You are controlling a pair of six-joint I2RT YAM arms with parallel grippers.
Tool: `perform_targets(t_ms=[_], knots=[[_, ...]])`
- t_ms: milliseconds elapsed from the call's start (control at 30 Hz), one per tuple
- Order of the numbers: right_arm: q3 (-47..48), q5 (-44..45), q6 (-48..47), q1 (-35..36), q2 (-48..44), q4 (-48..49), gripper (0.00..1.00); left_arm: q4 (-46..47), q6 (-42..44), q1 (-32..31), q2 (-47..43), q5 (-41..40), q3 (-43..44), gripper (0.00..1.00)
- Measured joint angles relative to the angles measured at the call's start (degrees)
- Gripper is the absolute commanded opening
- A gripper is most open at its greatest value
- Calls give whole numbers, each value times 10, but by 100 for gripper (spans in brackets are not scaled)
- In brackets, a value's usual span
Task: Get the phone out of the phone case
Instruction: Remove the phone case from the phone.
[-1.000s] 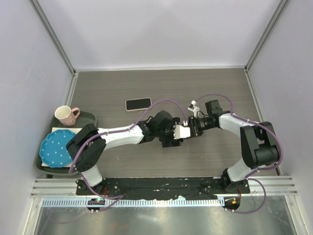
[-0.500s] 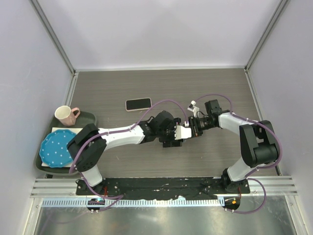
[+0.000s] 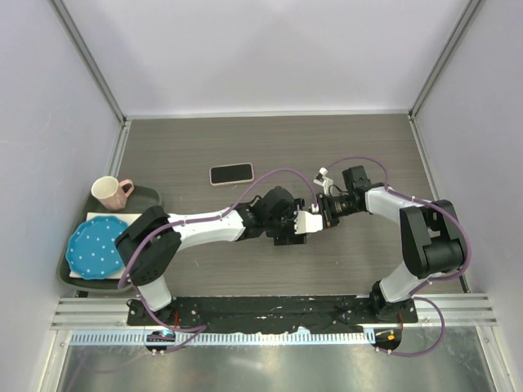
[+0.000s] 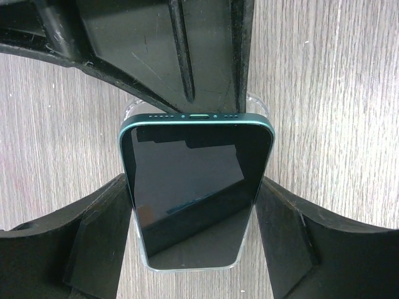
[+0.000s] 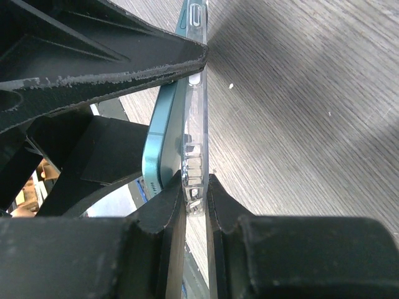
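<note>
1. Now, look first at your right gripper (image 5: 194, 190). Its jaws are clenched on the thin wall of the clear plastic phone case (image 5: 197, 124), one finger on each face.
2. In that same right wrist view, the near corner of the dark-screened, teal-edged phone (image 4: 187, 174) stands away from the case wall. Farther along, the two lie close together.
3. Your left gripper (image 4: 194, 193) has a black finger on each long side of the phone, right at its edges. You cannot tell from these views whether they are pressing or only flanking it.
4. From the left wrist, you see clear case corners showing past the phone's top end, where the right gripper's fingers come in.
5. From above, the two grippers meet near the middle of the grey-brown wood-grain table (image 3: 368, 147), with the phone and case between them.
6. A pink-rimmed phone (image 3: 231, 173) lies flat farther back, well apart.
7. At your left edge, a pink mug (image 3: 106, 192) and a blue white-dotted plate (image 3: 94, 247) sit on a dark tray (image 3: 147, 196).
</note>
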Motion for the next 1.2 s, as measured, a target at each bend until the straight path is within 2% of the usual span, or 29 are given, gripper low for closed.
perform_targets(t_ms=[100, 200, 233, 300, 400, 967, 1200], knots=[[4, 0, -2, 0, 3, -3, 1, 0, 0, -1, 0, -4, 0, 64], [5, 1, -2, -1, 5, -3, 1, 1, 0, -1, 0, -7, 0, 55], [5, 1, -2, -2, 5, -3, 1, 1, -1, -2, 0, -8, 0, 49], [5, 0, -2, -3, 6, -3, 1, 2, -1, -2, 0, -10, 0, 47], [7, 2, -1, -6, 6, -2, 1, 4, -3, -2, 0, -11, 0, 33], [7, 37, 25, -15, 12, 13, 1, 16, -21, -2, -2, -14, -2, 18], [7, 37, 35, -19, 13, 13, 1, 17, -32, -2, -3, -13, -2, 4]])
